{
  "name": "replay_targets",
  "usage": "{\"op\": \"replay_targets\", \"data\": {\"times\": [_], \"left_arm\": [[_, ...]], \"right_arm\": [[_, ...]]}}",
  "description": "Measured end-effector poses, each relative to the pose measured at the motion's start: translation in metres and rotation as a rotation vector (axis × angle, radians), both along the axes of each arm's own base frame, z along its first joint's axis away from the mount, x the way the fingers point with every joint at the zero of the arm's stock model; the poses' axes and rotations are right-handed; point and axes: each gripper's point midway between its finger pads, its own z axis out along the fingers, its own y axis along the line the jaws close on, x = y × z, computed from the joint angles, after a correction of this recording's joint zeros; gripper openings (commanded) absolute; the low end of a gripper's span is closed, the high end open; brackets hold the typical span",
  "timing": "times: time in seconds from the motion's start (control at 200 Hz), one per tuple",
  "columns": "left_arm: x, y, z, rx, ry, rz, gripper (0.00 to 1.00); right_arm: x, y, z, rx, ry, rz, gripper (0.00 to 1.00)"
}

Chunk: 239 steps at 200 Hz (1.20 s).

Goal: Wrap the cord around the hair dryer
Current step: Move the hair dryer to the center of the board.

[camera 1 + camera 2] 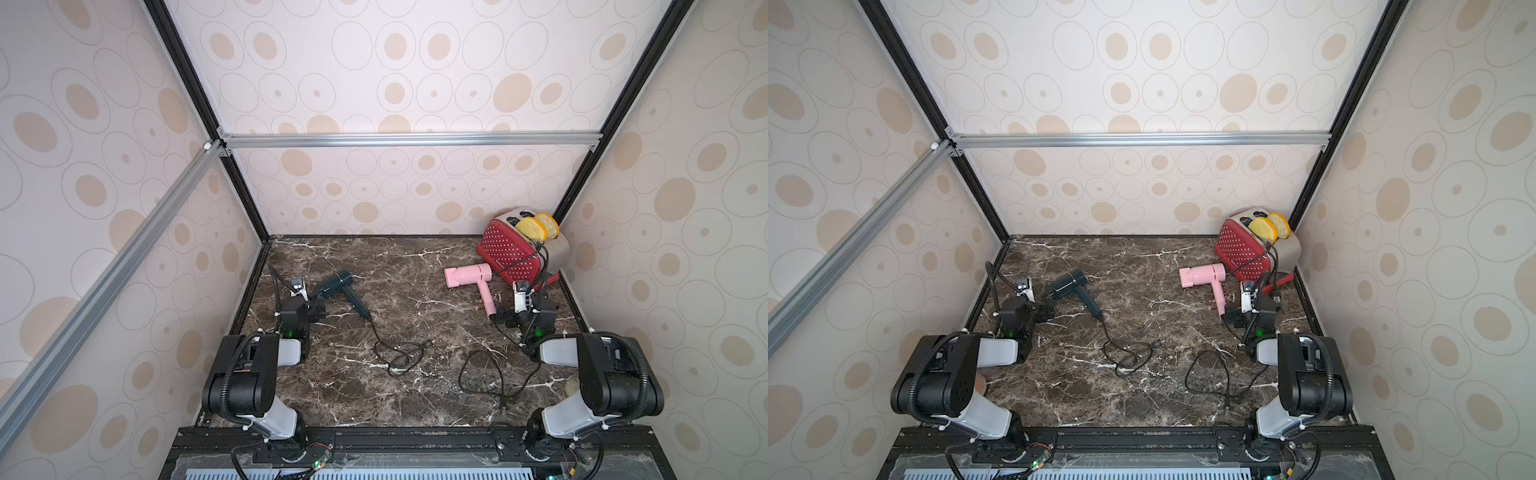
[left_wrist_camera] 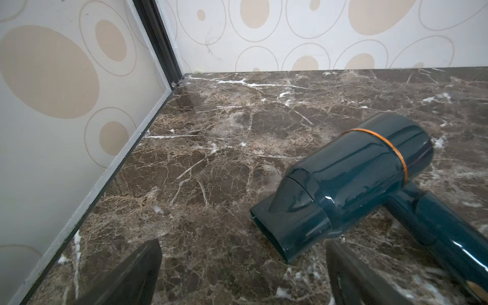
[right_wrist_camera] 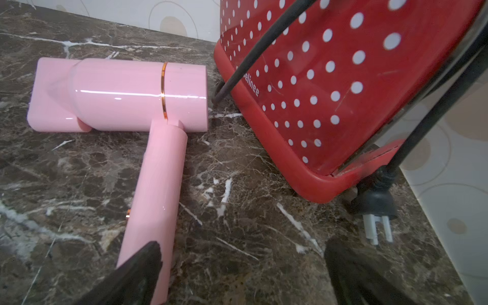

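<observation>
Teal hair dryer [image 2: 356,171] lies on the marble tabletop [image 2: 211,158] with its nozzle just beside one finger of my left gripper [image 2: 243,244], whose jaws stand spread wide with nothing between them. My right gripper [image 3: 243,243] is spread just as wide and just as empty, and the handle of the pink hair dryer [image 3: 118,95] runs past one of its fingers.

Outward from the handles, both top views show each cord loose. The teal dryer's cord [image 1: 400,356] trails into a tangle of small loops mid-table. The pink dryer's cord [image 1: 461,376] slips beneath my right arm and opens into one wide loop nearer the front edge. Neither is wound at all.

As I judge it, the hazards begin with choice: there are two dryers, the task names one, and nothing here says which. Either glossy shell could squirt from a pinch, or skate on the polished stone if I pull cord with the body unpinned. The tangle may cinch into a knot under tension.

On the right, my arm could drag the cord it sits over. The red polka-dot toaster [image 3: 330,92], toast [image 1: 532,228] in its slots, stands close behind, and its own black cord [image 3: 264,45] and plug [image 3: 377,203] are near enough to snag or be seized by mistake.
</observation>
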Motion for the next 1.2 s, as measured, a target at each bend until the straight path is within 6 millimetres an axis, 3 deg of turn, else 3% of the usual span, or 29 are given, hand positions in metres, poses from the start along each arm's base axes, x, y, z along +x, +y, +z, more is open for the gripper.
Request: {"op": "replay_targets", "data": {"times": [0.646,0.741,0.831,0.886,0.961,1.051,1.197], "left_arm": [[-0.004,-0.003,0.003,0.000,0.013,-0.017,0.99],[-0.012,-0.003,0.028,-0.003,0.031,-0.010,0.99],[-0.013,-0.002,0.078,-0.003,-0.021,-0.005,0.99],[-0.016,-0.002,0.105,-0.003,-0.048,-0.005,0.99],[-0.019,-0.002,0.134,-0.005,-0.048,-0.004,0.99],[-0.016,-0.004,0.153,-0.008,-0.001,-0.012,0.99],[0.003,-0.007,0.157,-0.014,0.142,-0.032,0.99]], "right_arm": [[-0.004,0.003,0.004,0.001,0.038,0.014,1.00],[-0.004,0.005,0.038,0.020,0.049,0.002,1.00],[-0.008,0.015,0.084,0.020,-0.006,0.002,1.00],[-0.017,0.026,0.100,0.029,-0.013,0.015,1.00],[-0.027,0.042,0.107,0.052,0.049,0.043,1.00],[-0.032,0.064,0.108,0.071,0.158,0.088,1.00],[-0.038,0.134,0.111,0.087,0.292,0.277,1.00]]}}
